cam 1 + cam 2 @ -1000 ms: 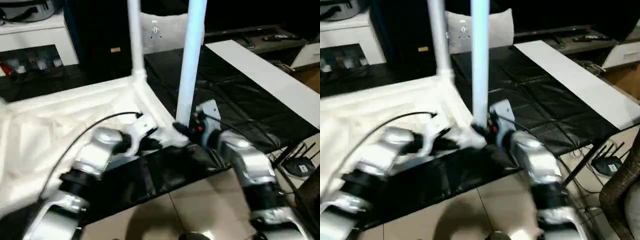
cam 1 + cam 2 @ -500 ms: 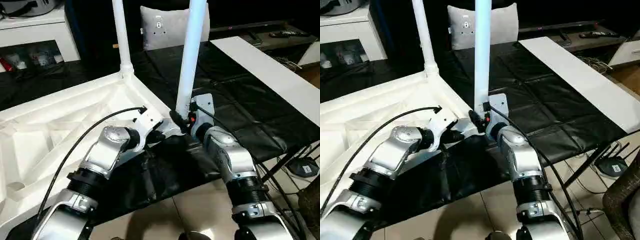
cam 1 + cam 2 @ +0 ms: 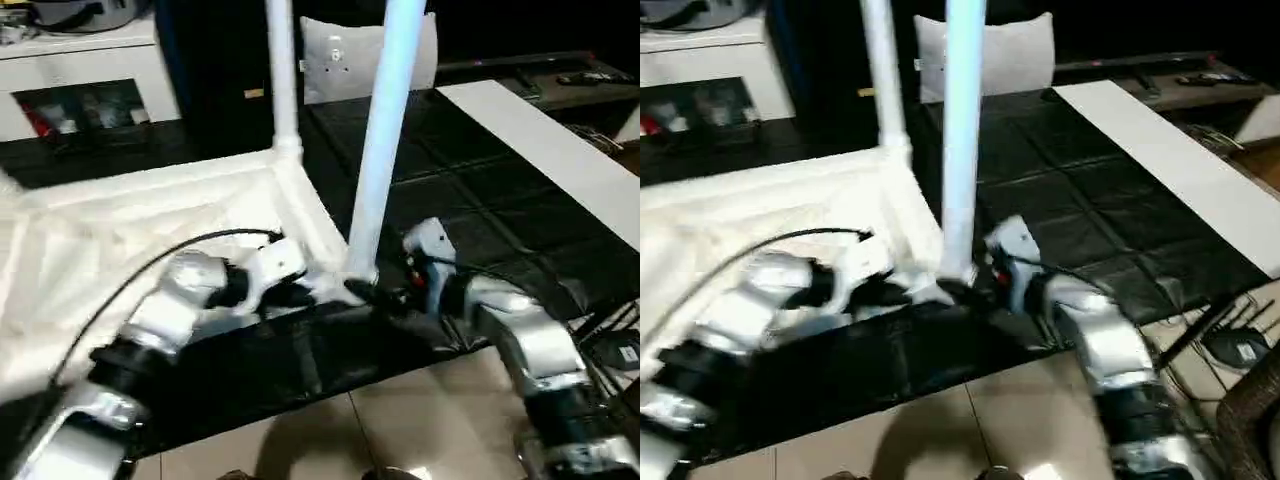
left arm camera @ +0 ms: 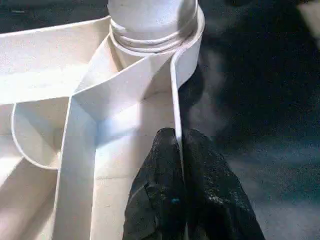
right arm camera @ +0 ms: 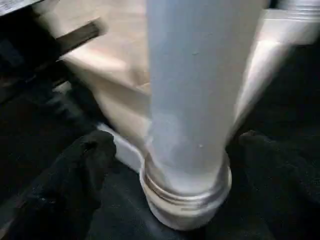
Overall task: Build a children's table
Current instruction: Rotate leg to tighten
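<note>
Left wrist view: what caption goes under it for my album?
Left gripper pinching the table top's rim just below a leg seated in its corner socket.

White plastic table top (image 3: 150,215): laid ribbed underside up on a black surface. Two white tapered legs, near (image 3: 385,140) and far (image 3: 280,70), are seated upright in adjacent corner sockets.

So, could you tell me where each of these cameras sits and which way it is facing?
Left and right eye views: on the head, looking forward and down at the upturned table top, over both silver forearms.
Left wrist view: along the left gripper, pinching the top's rim near a corner socket.
Right wrist view: along the right gripper, its fingers either side of the near leg.
Shared: that near leg shows in the eye views too.
</note>
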`<state>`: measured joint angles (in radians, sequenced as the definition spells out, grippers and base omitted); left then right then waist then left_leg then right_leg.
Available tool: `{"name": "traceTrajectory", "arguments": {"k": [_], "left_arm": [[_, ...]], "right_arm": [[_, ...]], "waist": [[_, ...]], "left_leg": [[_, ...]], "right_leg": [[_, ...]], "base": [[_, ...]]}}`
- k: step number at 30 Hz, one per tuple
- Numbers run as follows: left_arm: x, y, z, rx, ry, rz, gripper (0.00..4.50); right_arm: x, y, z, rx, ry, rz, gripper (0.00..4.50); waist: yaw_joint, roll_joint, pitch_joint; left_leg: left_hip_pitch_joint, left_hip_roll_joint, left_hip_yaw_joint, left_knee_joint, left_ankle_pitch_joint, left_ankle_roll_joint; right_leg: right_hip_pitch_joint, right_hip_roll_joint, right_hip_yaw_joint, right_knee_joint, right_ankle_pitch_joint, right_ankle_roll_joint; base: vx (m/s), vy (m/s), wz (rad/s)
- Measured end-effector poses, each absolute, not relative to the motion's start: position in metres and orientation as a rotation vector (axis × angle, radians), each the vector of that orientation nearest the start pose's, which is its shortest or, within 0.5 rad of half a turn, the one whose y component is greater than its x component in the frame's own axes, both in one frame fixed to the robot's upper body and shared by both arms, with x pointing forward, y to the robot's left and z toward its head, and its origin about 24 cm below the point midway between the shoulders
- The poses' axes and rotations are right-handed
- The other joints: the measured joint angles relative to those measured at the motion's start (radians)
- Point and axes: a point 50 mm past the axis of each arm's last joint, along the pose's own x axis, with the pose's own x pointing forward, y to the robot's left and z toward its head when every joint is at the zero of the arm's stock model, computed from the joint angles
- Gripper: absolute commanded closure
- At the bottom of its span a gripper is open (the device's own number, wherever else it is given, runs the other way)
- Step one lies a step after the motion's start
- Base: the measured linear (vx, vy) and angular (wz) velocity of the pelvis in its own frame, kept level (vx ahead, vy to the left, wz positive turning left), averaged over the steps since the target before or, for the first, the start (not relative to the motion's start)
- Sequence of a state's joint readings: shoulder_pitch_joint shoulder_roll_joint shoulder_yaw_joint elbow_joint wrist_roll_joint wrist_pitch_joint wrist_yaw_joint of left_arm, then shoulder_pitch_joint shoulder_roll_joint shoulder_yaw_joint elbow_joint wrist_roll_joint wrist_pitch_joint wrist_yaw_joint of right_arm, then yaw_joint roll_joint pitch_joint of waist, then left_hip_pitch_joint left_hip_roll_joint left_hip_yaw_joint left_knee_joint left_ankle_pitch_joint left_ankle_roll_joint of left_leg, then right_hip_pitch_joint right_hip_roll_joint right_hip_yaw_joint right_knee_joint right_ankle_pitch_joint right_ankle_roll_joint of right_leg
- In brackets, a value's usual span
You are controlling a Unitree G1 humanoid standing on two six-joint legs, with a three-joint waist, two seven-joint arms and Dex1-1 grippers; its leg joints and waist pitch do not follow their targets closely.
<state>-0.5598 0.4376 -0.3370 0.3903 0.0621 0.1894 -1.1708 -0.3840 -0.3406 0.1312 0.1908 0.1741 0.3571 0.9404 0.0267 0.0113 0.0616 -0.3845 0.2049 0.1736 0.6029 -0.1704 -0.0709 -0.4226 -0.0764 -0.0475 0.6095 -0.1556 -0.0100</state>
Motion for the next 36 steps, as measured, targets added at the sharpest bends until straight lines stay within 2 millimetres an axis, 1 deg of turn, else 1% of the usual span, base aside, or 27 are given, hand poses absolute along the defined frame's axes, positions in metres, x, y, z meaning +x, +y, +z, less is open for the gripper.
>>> {"name": "traceTrajectory", "arguments": {"k": [2, 6, 7, 9, 10, 12, 13, 15, 18, 19, 20, 21, 22, 24, 25, 26, 27, 32, 36], "left_arm": [[0.307, 0.134, 0.067, 0.566, 0.443, -1.383, 4.5], [0.301, 0.139, 0.067, 0.595, 0.446, -1.511, 4.5], [0.299, 0.14, 0.067, 0.606, 0.447, -1.538, 4.5], [0.298, 0.14, 0.068, 0.627, 0.449, -1.583, 4.5], [0.298, 0.139, 0.068, 0.633, 0.452, -1.601, 4.5], [0.298, 0.138, 0.069, 0.648, 0.454, -1.636, 4.5], [0.298, 0.138, 0.069, 0.651, 0.452, -1.646, 4.5], [0.297, 0.138, 0.069, 0.656, 0.451, -1.666, 4.5], [0.297, 0.137, 0.069, 0.669, 0.446, -1.683, 4.5], [0.297, 0.138, 0.07, 0.671, 0.446, -1.688, 4.5], [0.297, 0.138, 0.07, 0.671, 0.447, -1.692, 4.5], [0.297, 0.138, 0.07, 0.671, 0.448, -1.695, 4.5], [0.297, 0.138, 0.07, 0.671, 0.448, -1.698, 4.5], [0.297, 0.139, 0.07, 0.672, 0.445, -1.702, 4.5], [0.297, 0.139, 0.069, 0.669, 0.446, -1.704, 4.5], [0.298, 0.139, 0.07, 0.668, 0.447, -1.707, 4.5], [0.298, 0.139, 0.07, 0.668, 0.448, -1.709, 4.5], [0.299, 0.139, 0.07, 0.664, 0.449, -1.713, 4.5], [0.299, 0.14, 0.07, 0.639, 0.458, -1.706, 4.5]], "right_arm": [[0.295, -0.141, 0.072, -0.127, 0.287, 1.101, 0.11], [0.287, -0.146, 0.074, -0.138, 0.306, 1.26, 0.11], [0.286, -0.148, 0.074, -0.134, 0.311, 1.284, 0.28], [0.284, -0.15, 0.075, -0.129, 0.318, 1.326, 0.46], [0.283, -0.149, 0.075, -0.127, 0.324, 1.351, 0.51], [0.281, -0.148, 0.076, -0.123, 0.333, 1.406, 0.77], [0.28, -0.148, 0.076, -0.122, 0.335, 1.421, 0.77], [0.279, -0.148, 0.076, -0.124, 0.344, 1.451, 0.96], [0.279, -0.148, 0.077, -0.12, 0.35, 1.477, 1.23], [0.278, -0.147, 0.076, -0.12, 0.353, 1.488, 1.39], [0.278, -0.147, 0.076, -0.12, 0.356, 1.496, 1.39], [0.277, -0.146, 0.075, -0.12, 0.359, 1.503, 1.54], [0.277, -0.145, 0.075, -0.12, 0.362, 1.509, 1.54], [0.276, -0.144, 0.074, -0.119, 0.367, 1.524, 1.77], [0.276, -0.144, 0.074, -0.12, 0.37, 1.531, 1.77], [0.276, -0.142, 0.074, -0.123, 0.373, 1.54, 1.96], [0.276, -0.142, 0.075, -0.124, 0.373, 1.547, 1.96], [0.276, -0.142, 0.075, -0.122, 0.375, 1.552, 2.41], [0.276, -0.141, 0.076, -0.092, 0.384, 1.541, 2.52]], "waist": [[0.01, 0.0, 0.0], [0.017, -0.002, 0.0], [0.018, -0.002, -0.001], [0.021, -0.003, -0.001], [0.021, -0.004, -0.001], [0.02, -0.004, -0.001], [0.02, -0.005, -0.001], [0.02, -0.006, -0.001], [0.023, -0.008, -0.001], [0.023, -0.008, -0.001], [0.024, -0.009, -0.001], [0.025, -0.009, -0.001], [0.026, -0.009, -0.001], [0.029, -0.01, -0.001], [0.029, -0.01, -0.001], [0.028, -0.011, -0.001], [0.029, -0.011, -0.001], [0.03, -0.011, -0.001], [0.031, -0.011, -0.001]], "left_leg": [[0.0, 0.0, 0.0, 0.0, 0.0, 0.0], [0.001, 0.0, 0.0, 0.0, 0.0, 0.0], [0.002, 0.0, 0.0, 0.0, 0.0, 0.0], [0.002, 0.0, 0.0, 0.0, 0.0, 0.0], [0.002, 0.0, 0.0, 0.0, 0.0, 0.0], [0.002, 0.0, 0.0, 0.001, 0.0, 0.0], [0.002, 0.0, 0.0, 0.001, 0.0, 0.0], [0.002, 0.0, 0.0, 0.001, 0.0, 0.0], [0.002, 0.0, 0.001, 0.001, 0.0, 0.0], [0.002, 0.0, 0.001, 0.001, 0.0, 0.0], [0.002, 0.0, 0.001, 0.001, 0.0, 0.0], [0.002, 0.0, 0.001, 0.001, 0.0, 0.0], [0.002, 0.0, 0.001, 0.001, 0.0, 0.0], [0.002, 0.001, 0.001, 0.001, 0.0, 0.0], [0.002, 0.001, 0.001, 0.001, 0.0, 0.0], [0.002, 0.001, 0.001, 0.001, 0.0, 0.0], [0.002, 0.001, 0.001, 0.001, 0.0, 0.0], [0.002, 0.001, 0.001, 0.001, 0.0, 0.0], [0.002, 0.001, 0.001, 0.001, 0.0, 0.0]], "right_leg": [[0.001, -0.001, 0.0, 0.0, 0.0, 0.0], [0.003, -0.001, -0.001, 0.0, 0.0, 0.0], [0.003, -0.001, -0.001, 0.0, 0.0, 0.0], [0.004, -0.001, -0.001, 0.0, -0.002, 0.003], [0.004, -0.001, -0.001, 0.0, -0.003, 0.004], [0.003, -0.001, -0.001, 0.0, -0.002, 0.004], [0.003, -0.001, -0.001, 0.0, -0.003, 0.004], [0.003, -0.001, -0.001, 0.0, -0.003, 0.005], [0.003, -0.001, -0.001, 0.001, -0.003, 0.005], [0.003, -0.001, -0.001, 0.0, -0.003, 0.004], [0.003, -0.001, -0.001, 0.0, -0.003, 0.004], [0.003, -0.001, -0.001, 0.0, -0.003, 0.004], [0.003, -0.001, -0.001, 0.0, -0.003, 0.004], [0.003, -0.001, -0.001, 0.001, -0.003, 0.004], [0.003, -0.001, -0.001, 0.001, -0.003, 0.004], [0.003, -0.001, -0.001, 0.001, -0.003, 0.004], [0.003, -0.001, -0.001, 0.001, -0.003, 0.005], [0.003, -0.001, -0.001, 0.001, -0.002, 0.004], [0.003, -0.001, -0.001, 0.001, 0.0, 0.0]], "base": [[0.0, 0.0, 0.0], [0.0, 0.0, 0.0], [0.0, 0.0, 0.0], [0.0, 0.0, 0.0], [0.0, 0.0, 0.0], [0.0, 0.0, 0.0], [0.0, 0.0, 0.0], [0.0, 0.0, 0.0], [0.0, 0.0, 0.0], [0.0, 0.0, 0.0], [0.0, 0.0, 0.0], [0.0, 0.0, 0.0], [0.0, 0.0, 0.0], [0.0, 0.0, 0.0], [0.0, 0.0, 0.0], [0.0, 0.0, 0.0], [0.0, 0.0, 0.0], [0.0, 0.0, 0.0], [0.0, 0.0, 0.0]]}}
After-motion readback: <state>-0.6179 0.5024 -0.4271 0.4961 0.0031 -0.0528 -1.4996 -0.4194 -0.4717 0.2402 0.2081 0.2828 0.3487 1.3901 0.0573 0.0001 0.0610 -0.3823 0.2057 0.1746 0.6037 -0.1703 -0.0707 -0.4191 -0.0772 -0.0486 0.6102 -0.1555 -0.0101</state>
